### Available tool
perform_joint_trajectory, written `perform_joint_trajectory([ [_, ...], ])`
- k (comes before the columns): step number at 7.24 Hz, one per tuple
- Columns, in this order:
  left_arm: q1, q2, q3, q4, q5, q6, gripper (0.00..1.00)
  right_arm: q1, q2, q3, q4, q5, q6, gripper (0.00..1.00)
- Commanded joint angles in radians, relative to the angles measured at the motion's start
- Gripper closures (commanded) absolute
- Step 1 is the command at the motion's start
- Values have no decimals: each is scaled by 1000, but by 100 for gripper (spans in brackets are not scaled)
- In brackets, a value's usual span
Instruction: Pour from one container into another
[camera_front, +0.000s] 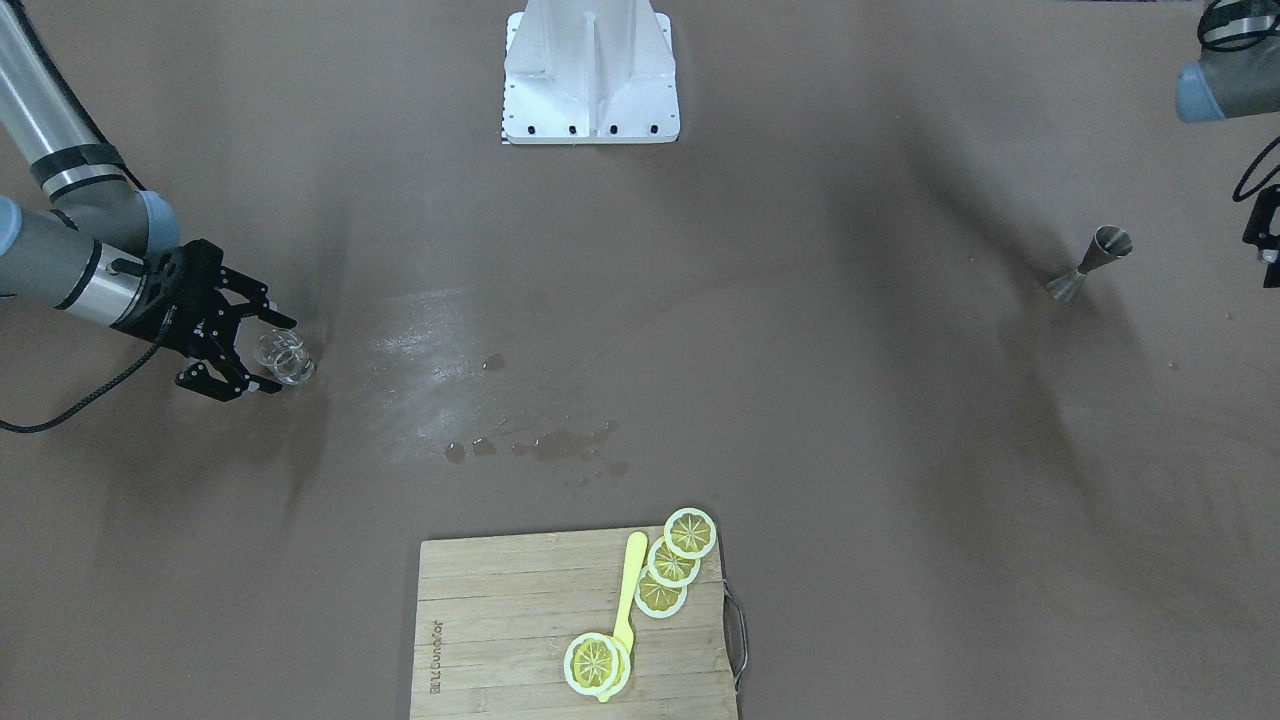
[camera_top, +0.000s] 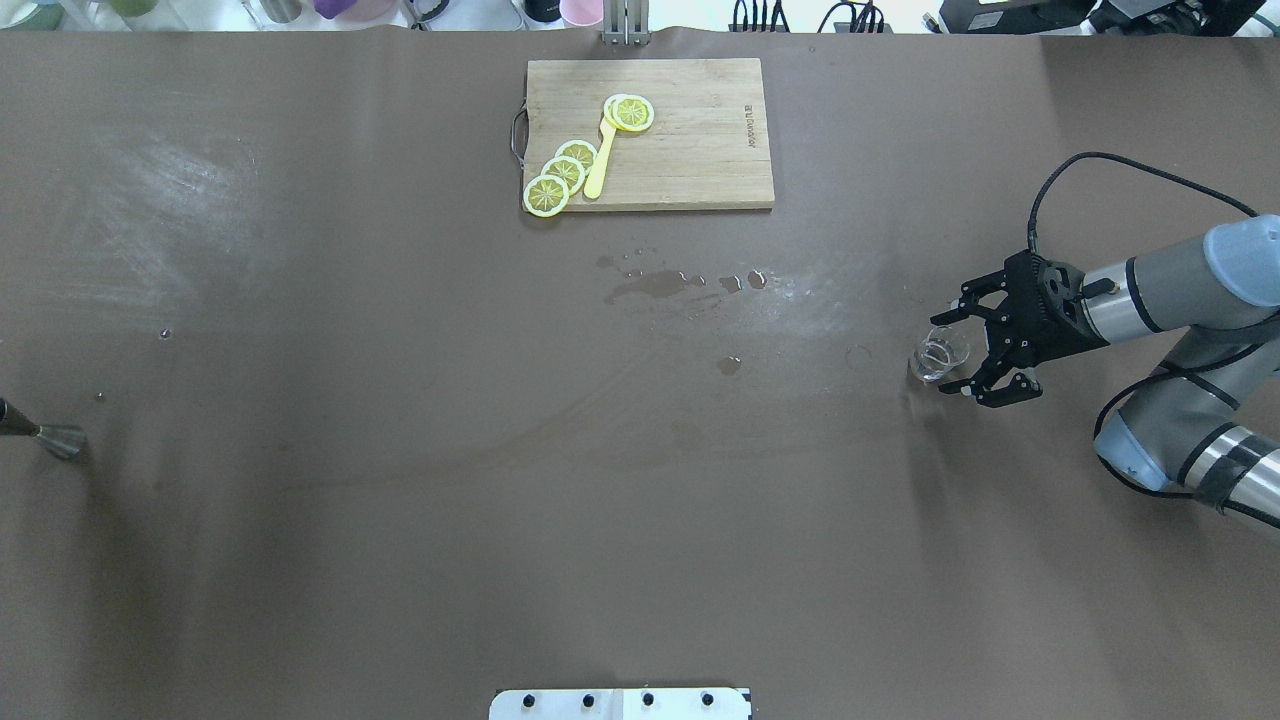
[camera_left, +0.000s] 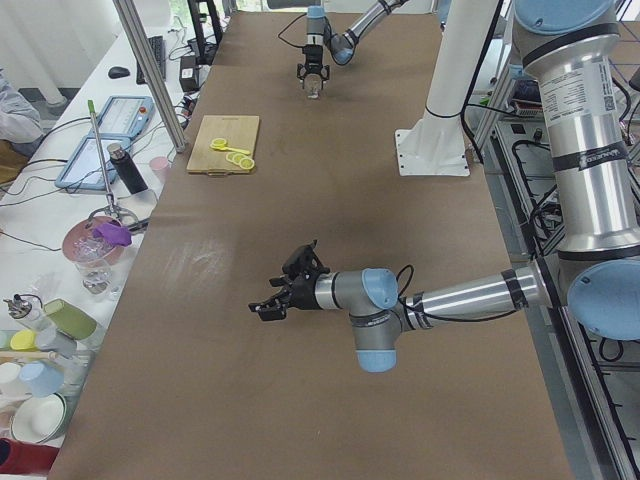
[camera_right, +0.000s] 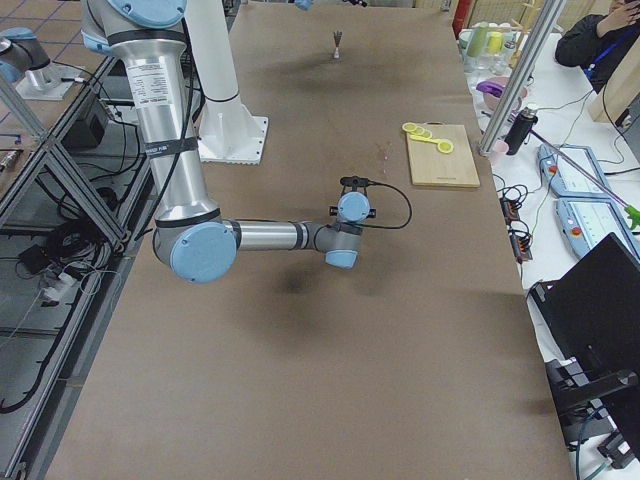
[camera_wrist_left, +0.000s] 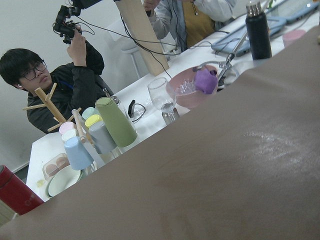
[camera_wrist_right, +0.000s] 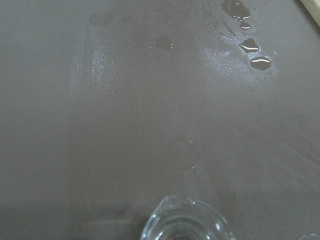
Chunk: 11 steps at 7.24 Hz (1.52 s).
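A small clear glass (camera_top: 940, 356) stands on the brown table at my right side; it also shows in the front view (camera_front: 286, 358) and at the bottom of the right wrist view (camera_wrist_right: 185, 224). My right gripper (camera_top: 948, 353) is open, with one finger on each side of the glass. A metal jigger (camera_front: 1090, 262) stands far off at my left side (camera_top: 48, 436). My left gripper (camera_front: 1264, 228) is cut off by the frame edge near the jigger, but it is open. The left wrist view shows only table and the operators' bench.
A wooden cutting board (camera_top: 700, 150) with lemon slices (camera_top: 562, 172) and a yellow utensil lies at the far middle. Puddles of spilled liquid (camera_top: 660, 285) lie between the board and the glass. The white robot base (camera_front: 590, 75) is at the near edge.
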<state>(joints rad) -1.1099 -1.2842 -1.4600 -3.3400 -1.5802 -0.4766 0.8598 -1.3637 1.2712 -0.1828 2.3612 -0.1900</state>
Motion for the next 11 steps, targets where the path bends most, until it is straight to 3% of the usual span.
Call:
perform_joint_trajectory([
  [1, 112, 66, -63, -44, 95, -77, 2, -7, 9, -4, -1, -6, 0, 21],
  [2, 177, 81, -88, -61, 176, -170, 2, -7, 6, -4, -1, -5, 0, 24],
  [3, 281, 127, -117, -65, 328, -251, 2, -5, 5, -4, -1, -3, 0, 25],
  [6, 506, 215, -140, -90, 581, -299, 2, 7, 3, -4, 0, -2, -5, 26],
  [8, 731, 217, -172, -99, 871, -429, 2, 5, 2, -6, -1, -3, -5, 34],
  [9, 843, 221, -172, -99, 1007, -492, 2, 7, 2, -6, -3, -3, -2, 43],
  [10, 887, 238, -169, -89, 1057, -494, 2, 13, 2, -6, -3, -3, -5, 52],
  [11, 921, 240, -166, -85, 1071, -493, 2, 28, 3, -4, -10, 10, 3, 70],
])
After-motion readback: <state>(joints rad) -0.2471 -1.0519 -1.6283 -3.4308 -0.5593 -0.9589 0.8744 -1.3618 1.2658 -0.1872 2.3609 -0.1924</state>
